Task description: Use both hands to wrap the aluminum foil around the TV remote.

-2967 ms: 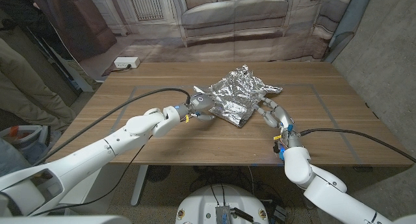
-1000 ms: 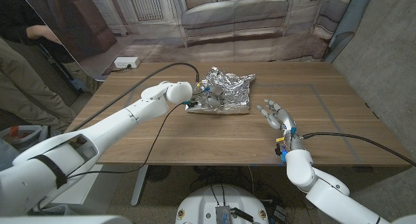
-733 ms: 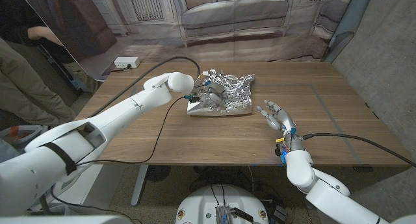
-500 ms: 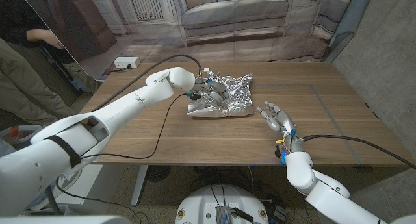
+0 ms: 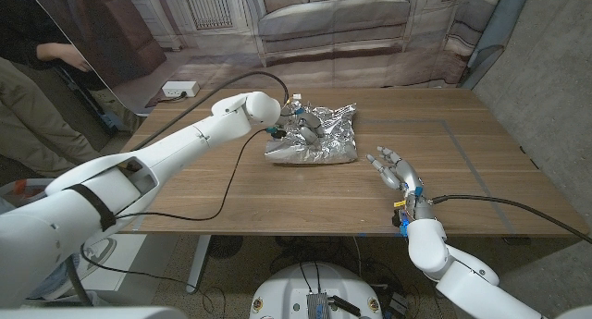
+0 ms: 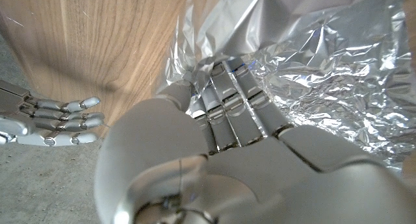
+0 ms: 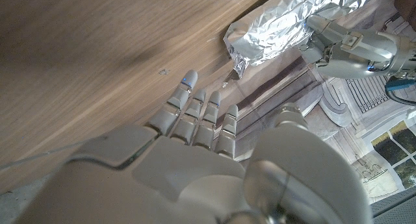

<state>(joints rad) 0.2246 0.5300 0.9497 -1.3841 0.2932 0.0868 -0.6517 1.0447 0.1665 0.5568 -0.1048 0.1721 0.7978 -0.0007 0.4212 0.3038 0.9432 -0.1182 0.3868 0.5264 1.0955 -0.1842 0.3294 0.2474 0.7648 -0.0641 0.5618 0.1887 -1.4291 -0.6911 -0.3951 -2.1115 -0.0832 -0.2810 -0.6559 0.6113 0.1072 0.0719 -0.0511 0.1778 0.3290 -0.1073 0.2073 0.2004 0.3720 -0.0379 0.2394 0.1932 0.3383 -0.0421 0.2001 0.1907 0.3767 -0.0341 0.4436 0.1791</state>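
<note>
- Head view: the robot's silver-grey left hand (image 5: 302, 131) rests on top of the crumpled silver aluminum foil bundle (image 5: 319, 139), fingers curled down onto the sheet and pressing it; whether they pinch a fold cannot be told from here. The bundle lies on the far middle part of the brown wooden table (image 5: 231, 190), folded into a rough packet with an upturned flap at its far right. The TV remote itself is hidden, presumably inside the foil. The wrap looks mostly done; the loose flap and open edges seem left to press in. The silver right hand (image 5: 392, 166) hovers well apart from the foil, fingers spread and holding nothing.
- Left wrist view: the left hand (image 6: 224, 130) lies with its fingers close together, extended and pushed against the creased foil (image 6: 325, 62), tips buried in a fold. The right hand (image 6: 55, 120) shows at the left edge, away from the foil, fingers straight and side by side.
- Right wrist view: the right hand (image 7: 195, 130) is open above bare wood, fingers straight, slightly parted. Ahead, the foil packet's (image 7: 279, 26) squared end looks closed, with the left hand (image 7: 344, 45) on it.
- Setting: a backdrop printed with a grey sofa (image 5: 333, 18) and radiator hangs behind the table; a white power strip (image 5: 179, 89) sits at the far left corner, and a person's legs (image 5: 42, 116) stand at the left edge.
</note>
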